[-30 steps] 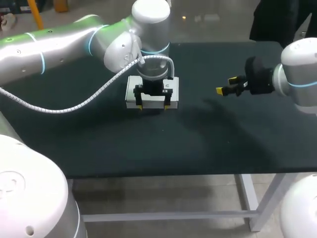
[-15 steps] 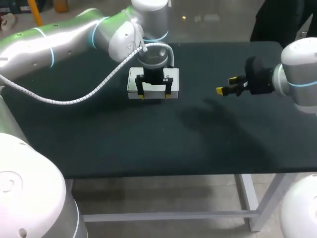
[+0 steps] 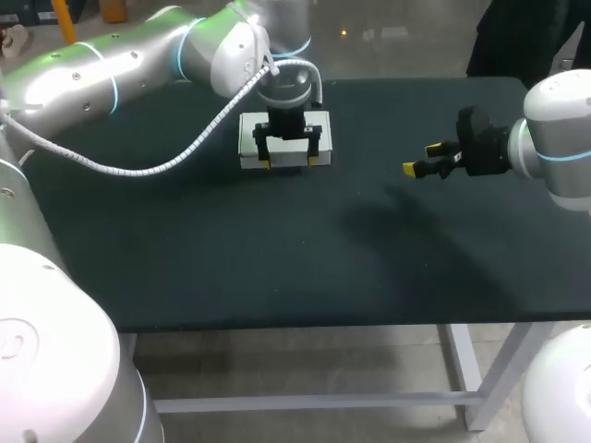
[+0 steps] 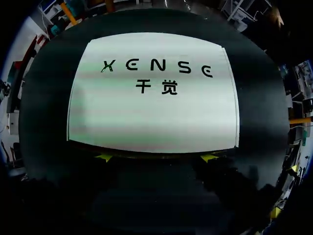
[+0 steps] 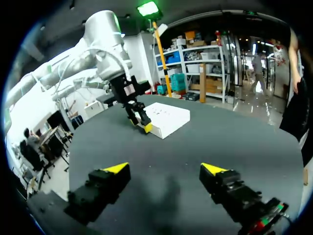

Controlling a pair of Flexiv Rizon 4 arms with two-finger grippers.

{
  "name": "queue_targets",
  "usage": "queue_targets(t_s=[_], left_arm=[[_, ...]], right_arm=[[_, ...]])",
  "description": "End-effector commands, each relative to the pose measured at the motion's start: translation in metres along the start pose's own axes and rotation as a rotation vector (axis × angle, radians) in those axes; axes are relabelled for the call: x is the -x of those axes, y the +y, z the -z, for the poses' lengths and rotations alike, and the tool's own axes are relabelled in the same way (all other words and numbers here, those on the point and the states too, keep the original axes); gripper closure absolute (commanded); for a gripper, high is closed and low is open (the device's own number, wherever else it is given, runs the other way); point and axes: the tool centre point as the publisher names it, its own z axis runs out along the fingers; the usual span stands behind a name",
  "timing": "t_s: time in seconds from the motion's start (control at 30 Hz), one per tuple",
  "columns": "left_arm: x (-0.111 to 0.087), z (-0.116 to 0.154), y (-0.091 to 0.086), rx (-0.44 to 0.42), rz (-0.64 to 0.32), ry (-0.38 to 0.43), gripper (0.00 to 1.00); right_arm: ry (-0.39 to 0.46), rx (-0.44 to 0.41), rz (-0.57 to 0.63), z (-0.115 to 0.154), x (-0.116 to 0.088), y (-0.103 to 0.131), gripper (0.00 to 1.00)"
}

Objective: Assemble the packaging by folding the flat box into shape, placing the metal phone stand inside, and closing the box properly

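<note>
Box [image 3: 249, 143] and left jaws farther back, black tabletop [image 3: 277, 258], right jaws apart

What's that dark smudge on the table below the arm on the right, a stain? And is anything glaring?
Head view: likely no stain but the soft shadow of the right gripper on the table; light glints off the left arm. Right wrist view: the same shadow lies ahead of that gripper. Left wrist view: the white box is brightly lit, faint bands across its top.
</note>
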Motion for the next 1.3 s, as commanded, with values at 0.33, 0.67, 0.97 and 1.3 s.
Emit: queue_targets(t_s=[0.33, 0.67, 0.97, 1.3], left_arm=[[0.007, -0.002, -0.039, 0.033, 0.017, 0.000, 0.00], [0.006, 0.002, -0.031, 0.004, -0.031, 0.030, 0.00], [0.014, 0.025, 0.009, -0.105, -0.136, 0.094, 0.00], [0.031, 0.048, 0.032, -0.260, -0.304, 0.181, 0.00]], right_arm=[[0.007, 0.005, 0.001, 0.001, 0.001, -0.001, 0.00], [0.007, 0.005, 0.001, 0.001, 0.001, -0.001, 0.00], [0.007, 0.005, 0.001, 0.001, 0.001, -0.001, 0.00], [0.007, 0.005, 0.001, 0.001, 0.001, -0.001, 0.00]])
